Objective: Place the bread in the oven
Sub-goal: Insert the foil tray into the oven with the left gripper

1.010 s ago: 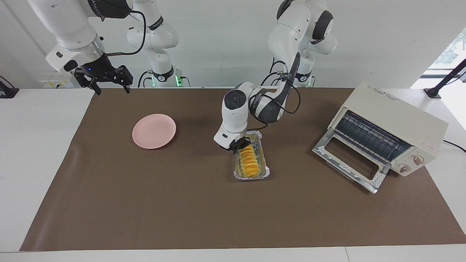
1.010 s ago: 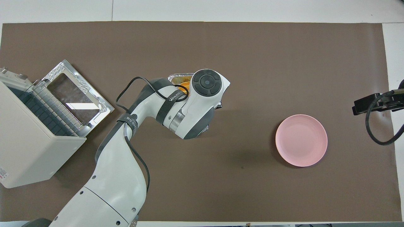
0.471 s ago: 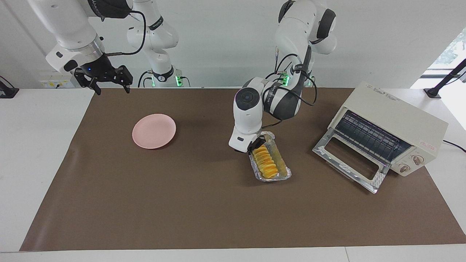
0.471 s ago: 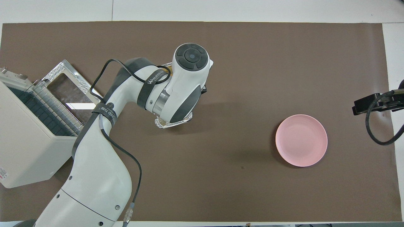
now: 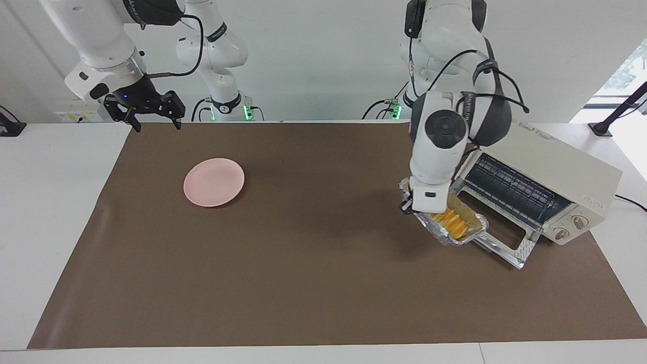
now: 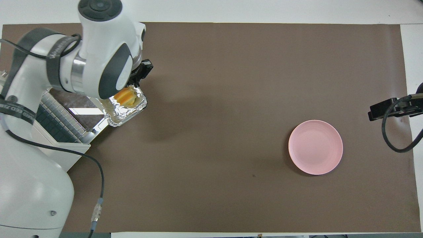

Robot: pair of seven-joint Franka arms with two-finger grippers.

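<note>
Since the earlier frames the foil tray [image 5: 457, 228] is travelling off the middle of the brown mat [image 5: 303, 283], where it was sitting, toward the oven [image 5: 551, 172]; it is now hanging in the air at the outer edge of the oven door [image 5: 498, 242], which is lying dropped open. Left gripper [image 5: 415, 205] is carrying it, fingers clamped shut on the tray's rim at the end away from the oven, so the tray's free end is pointing toward the oven mouth. Bread [image 5: 451, 221] is riding inside the tray, golden and ridged, only partly showing past the wrist in the overhead view. Tray is looking slightly tilted, free end lower; how far is hard to judge. Wire rack [image 5: 510, 188] inside the oven is showing bare. Judgement: carry step is nearly over and insertion is coming up; the tray seems to need levelling and lining up with the opening, then sliding in over the door onto the rack. Risk, as I read it: a one-ended pinch on thin foil may be letting the tray sag or catch the door's edge. Right gripper [image 5: 149, 112] is waiting, fingers spread wide, above the mat's edge well apart from the oven, with the pink plate [image 5: 214, 182] between it and the oven.
</note>
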